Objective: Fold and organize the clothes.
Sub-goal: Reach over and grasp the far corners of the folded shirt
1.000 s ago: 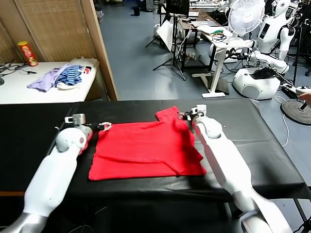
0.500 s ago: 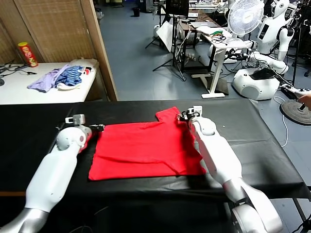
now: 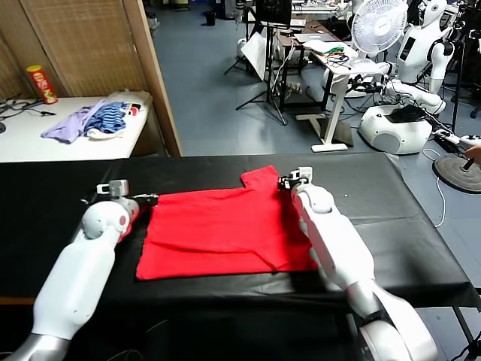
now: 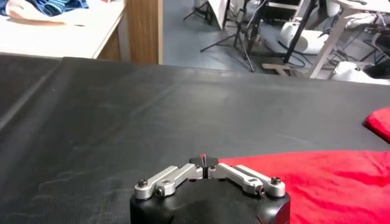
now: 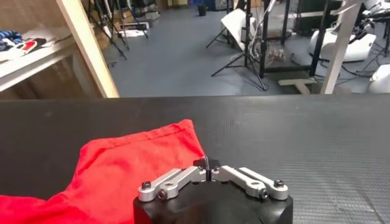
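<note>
The clothes, a red T-shirt (image 3: 225,229), lie spread flat on the black table (image 3: 45,195), with one sleeve (image 3: 261,179) pointing to the far side. My left gripper (image 3: 152,198) sits at the shirt's far left corner. In the left wrist view it (image 4: 203,161) is shut, with a sliver of red cloth (image 4: 317,182) pinched between the tips. My right gripper (image 3: 282,180) is at the sleeve's right edge. In the right wrist view it (image 5: 207,164) is shut, and the red cloth (image 5: 122,164) runs right up to its tips.
A white side table (image 3: 30,139) at the far left holds a lavender and blue striped pile (image 3: 94,120) and a red can (image 3: 42,83). A wooden partition (image 3: 154,83) stands beside it. A fan (image 3: 379,26), stands and other robots (image 3: 406,113) fill the floor beyond.
Both grippers have gone from open to shut at the shirt's far edge. The left one has shifted slightly left, and the right arm has drawn in towards the sleeve.
</note>
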Controlling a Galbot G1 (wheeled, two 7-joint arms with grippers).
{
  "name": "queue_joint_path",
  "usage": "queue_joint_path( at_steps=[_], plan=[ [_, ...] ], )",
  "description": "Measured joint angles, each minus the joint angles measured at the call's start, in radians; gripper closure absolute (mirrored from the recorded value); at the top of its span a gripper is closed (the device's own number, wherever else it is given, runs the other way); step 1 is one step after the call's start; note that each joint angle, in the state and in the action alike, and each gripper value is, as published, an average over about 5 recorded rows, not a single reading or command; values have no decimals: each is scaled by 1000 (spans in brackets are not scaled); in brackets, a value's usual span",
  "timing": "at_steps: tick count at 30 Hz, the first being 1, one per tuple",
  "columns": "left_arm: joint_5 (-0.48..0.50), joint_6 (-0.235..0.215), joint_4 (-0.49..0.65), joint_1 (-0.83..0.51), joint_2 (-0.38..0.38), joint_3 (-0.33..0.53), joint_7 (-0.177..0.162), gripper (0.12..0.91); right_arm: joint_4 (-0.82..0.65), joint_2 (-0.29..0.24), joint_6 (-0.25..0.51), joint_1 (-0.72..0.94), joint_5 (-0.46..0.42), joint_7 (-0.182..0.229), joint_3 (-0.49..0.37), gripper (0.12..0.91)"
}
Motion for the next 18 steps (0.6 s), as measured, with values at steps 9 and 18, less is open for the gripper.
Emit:
queue_joint_path(
  at_steps=[9, 18],
  plan=[
    [0, 0, -74, 43, 8, -25, -3, 902, 150, -43, -4, -69, 16, -1, 10, 903],
    [3, 0, -130, 76, 23, -36, -3, 902, 142, -27, -26, -53, -41, -8, 6, 687]
  ],
)
